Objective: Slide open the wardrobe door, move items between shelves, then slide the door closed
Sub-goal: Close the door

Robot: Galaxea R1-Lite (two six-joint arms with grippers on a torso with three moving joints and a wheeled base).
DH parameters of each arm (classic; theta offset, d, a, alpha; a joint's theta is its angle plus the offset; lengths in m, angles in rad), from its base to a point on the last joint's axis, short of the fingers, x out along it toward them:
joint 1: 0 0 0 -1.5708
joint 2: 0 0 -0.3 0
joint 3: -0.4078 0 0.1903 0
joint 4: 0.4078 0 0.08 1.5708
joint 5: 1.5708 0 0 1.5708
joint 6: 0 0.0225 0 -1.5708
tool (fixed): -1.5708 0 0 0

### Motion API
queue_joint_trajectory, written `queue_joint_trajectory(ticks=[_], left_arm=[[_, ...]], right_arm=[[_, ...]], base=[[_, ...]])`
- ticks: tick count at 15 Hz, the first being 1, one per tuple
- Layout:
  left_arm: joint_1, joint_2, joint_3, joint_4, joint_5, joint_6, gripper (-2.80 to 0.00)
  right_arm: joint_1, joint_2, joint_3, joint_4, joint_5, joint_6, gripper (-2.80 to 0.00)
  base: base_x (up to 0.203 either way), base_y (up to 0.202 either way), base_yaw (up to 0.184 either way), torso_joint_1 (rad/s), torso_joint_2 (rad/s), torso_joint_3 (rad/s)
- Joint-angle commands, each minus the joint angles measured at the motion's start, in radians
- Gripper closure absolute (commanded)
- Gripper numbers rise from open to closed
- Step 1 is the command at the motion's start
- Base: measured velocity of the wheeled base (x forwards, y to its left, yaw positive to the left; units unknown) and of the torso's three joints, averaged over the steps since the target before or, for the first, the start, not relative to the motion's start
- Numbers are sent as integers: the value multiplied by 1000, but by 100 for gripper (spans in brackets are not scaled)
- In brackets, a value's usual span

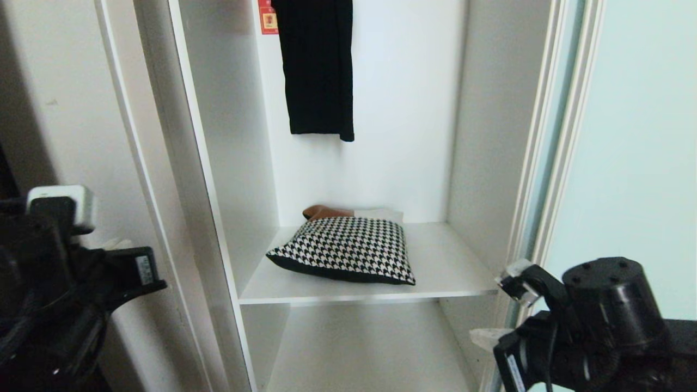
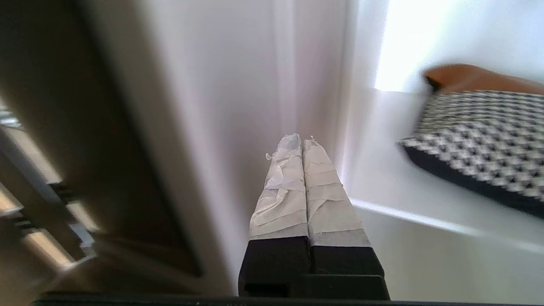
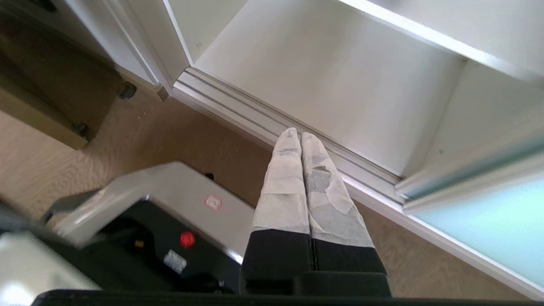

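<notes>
- Head view: the wardrobe stands open. The sliding door (image 1: 637, 152), pale aqua frosted glass in a slim light frame, sits at the right of the opening.
- Head view: a houndstooth cushion (image 1: 346, 250) lies flat on the upper shelf (image 1: 452, 272), patterned face up, black underside showing along its front edge, a tan-orange patch at its rear. It sits left of the shelf's middle, apart from both side walls.
- Head view: a lower shelf (image 1: 370, 348) shows beneath. A black garment (image 1: 318, 65) hangs above the cushion against the back wall, with a red tag (image 1: 267, 17) just beside its top left edge.
- Head view: the left arm (image 1: 60, 283) is low at the left, outside the white side panel (image 1: 179, 163). The right arm (image 1: 593, 326) is low at the right, in front of the door frame.
- Left wrist view: the left claw (image 2: 302, 142) is clenched, its two tape-wrapped fingers (image 2: 280, 195) pressed together and grasping nothing. It points at the pale panel outside the opening, left of the shelf; the cushion lies well apart from it on the shelf.
- Right wrist view: the right claw (image 3: 296, 135) is likewise clenched and empty, taped fingers (image 3: 284, 187) together. Its tips point toward the bottom door track (image 3: 263, 123), above the wooden floor (image 3: 140, 140). The robot's base (image 3: 170, 212) shows below, with a red button (image 3: 186, 239) on it.
</notes>
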Motion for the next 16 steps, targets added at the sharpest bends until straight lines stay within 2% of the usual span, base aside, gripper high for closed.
queue_joint_trajectory(ticks=[1,4,7,9,12,13,15,16], left_arm=[[5,-253,93,24,47,25,0],[49,-457,202,101,88,35,0],[112,-665,314,166,95,42,0],[145,-787,340,251,94,44,0],[205,-982,379,397,90,29,0],[234,-1035,386,488,87,3,0],[276,-1115,393,577,32,-29,0],[288,-1152,391,603,-76,-36,0]], right_arm=[[47,-219,103,1,-37,8,0],[90,-368,194,5,-77,12,0],[63,-475,254,7,-87,7,0],[3,-515,258,0,-82,1,0],[1,-547,261,8,-78,-3,0],[1,-545,259,6,-77,-3,0],[-2,-533,250,-3,-77,1,0],[-6,-531,257,-3,-77,2,0]], base=[[0,0,0,0,0,0],[0,0,0,0,0,0],[0,0,0,0,0,0],[0,0,0,0,0,0],[0,0,0,0,0,0],[0,0,0,0,0,0],[0,0,0,0,0,0],[0,0,0,0,0,0]])
